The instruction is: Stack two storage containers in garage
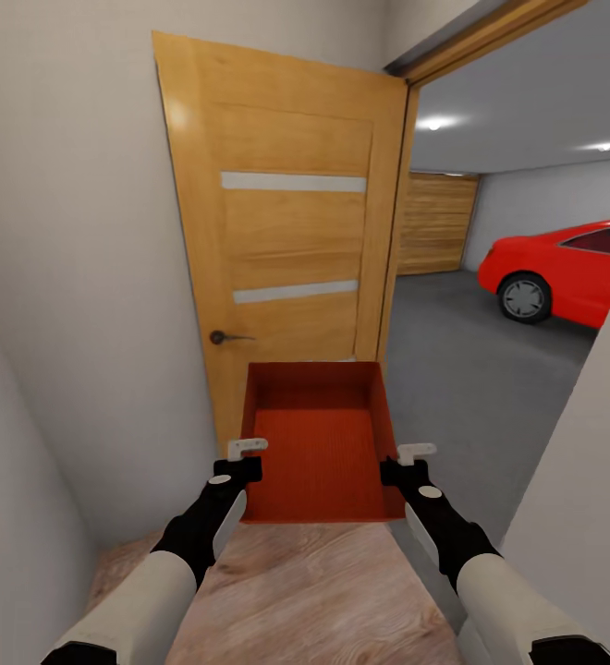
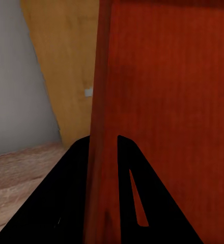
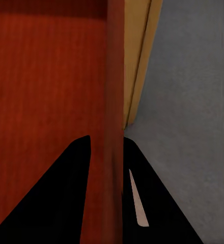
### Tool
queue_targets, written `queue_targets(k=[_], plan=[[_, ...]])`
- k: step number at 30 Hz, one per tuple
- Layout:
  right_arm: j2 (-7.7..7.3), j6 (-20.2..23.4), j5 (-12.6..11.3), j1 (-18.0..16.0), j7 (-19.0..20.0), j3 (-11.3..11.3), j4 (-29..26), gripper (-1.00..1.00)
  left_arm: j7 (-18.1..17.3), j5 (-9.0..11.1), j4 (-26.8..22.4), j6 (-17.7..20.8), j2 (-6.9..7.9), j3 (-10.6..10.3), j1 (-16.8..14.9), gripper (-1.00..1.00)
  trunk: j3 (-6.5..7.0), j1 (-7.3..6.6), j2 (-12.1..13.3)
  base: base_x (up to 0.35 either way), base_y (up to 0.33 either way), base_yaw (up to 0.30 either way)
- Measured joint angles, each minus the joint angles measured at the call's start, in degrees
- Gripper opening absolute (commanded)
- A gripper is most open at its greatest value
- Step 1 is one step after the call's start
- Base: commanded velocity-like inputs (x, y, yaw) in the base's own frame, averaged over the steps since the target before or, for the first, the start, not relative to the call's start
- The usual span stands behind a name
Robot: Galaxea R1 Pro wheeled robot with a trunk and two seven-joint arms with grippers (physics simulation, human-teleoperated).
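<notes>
I hold one orange-red storage container (image 1: 319, 443) level in front of me, open side up and empty. My left gripper (image 1: 240, 466) is shut on its left wall (image 2: 99, 101), one finger on each side. My right gripper (image 1: 402, 471) is shut the same way on its right wall (image 3: 114, 76). Through the open doorway ahead on the right lies the garage, with its dark grey floor (image 1: 471, 369) and white walls. The container's far end sits close to the open wooden door (image 1: 286, 240).
The door stands swung against the left wall, handle (image 1: 222, 337) towards me. A white wall corner (image 1: 591, 480) narrows the passage on the right. A red car (image 1: 573, 268) is parked far right in the garage, before a wooden garage door (image 1: 434, 222). Light plank flooring (image 1: 314, 591) lies under me.
</notes>
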Motion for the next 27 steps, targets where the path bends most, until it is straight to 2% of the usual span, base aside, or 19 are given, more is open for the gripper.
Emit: queue_targets(k=[16,27], plan=[[0.0,0.01,0.02,-0.01,0.01,-0.02,-0.01,-1.0,0.0,-0.01,-0.01,0.0,0.0,0.0,0.0,-1.0,0.0,0.01,0.0,0.028,0.014,-0.259],[0.0,-0.03,0.0,0.0,0.0,-0.01,0.0,-1.0,0.0,-0.01,-0.02,-0.01,0.0,0.0,0.0,-1.0,0.0,0.0,0.0,0.138,0.116,-0.26]])
